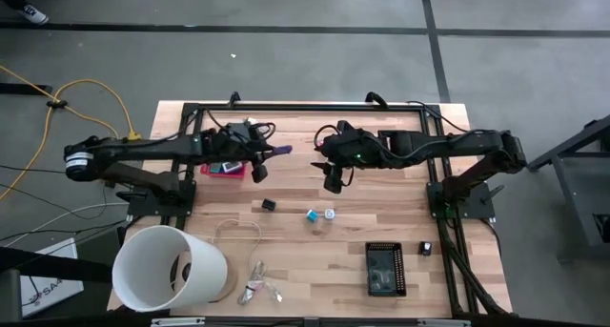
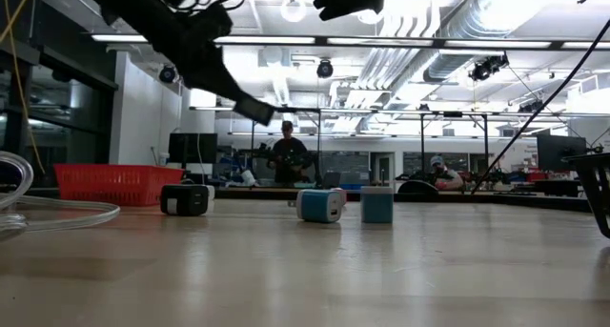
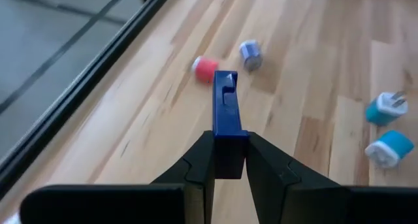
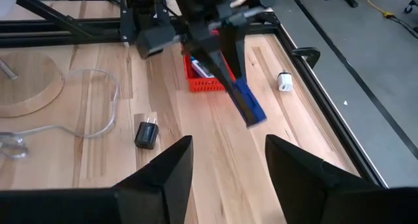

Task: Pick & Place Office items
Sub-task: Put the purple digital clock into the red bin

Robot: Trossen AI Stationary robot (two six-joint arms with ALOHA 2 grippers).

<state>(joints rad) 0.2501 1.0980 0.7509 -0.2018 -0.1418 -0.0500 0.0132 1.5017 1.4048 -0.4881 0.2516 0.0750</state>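
Nearest the table's front edge, the white tub (image 1: 170, 268) stands upright beside a wire loop (image 1: 250, 260), and a dark tray (image 1: 385, 268) sits toward the right. Further in, a black plug (image 1: 269, 205) and two teal plugs (image 1: 319, 215) lie loose on the wood, probably waiting to be collected. Beyond them the left gripper (image 3: 228, 160) hangs above the table with its fingers clamped on a blue bar (image 3: 226, 113), held out lengthwise as if being carried; the red basket (image 1: 223, 169) sits just behind it and looks the likely drop spot. Across from it, the right gripper (image 4: 228, 160) hovers with fingers partly open and nothing between them, apparently waiting its turn.
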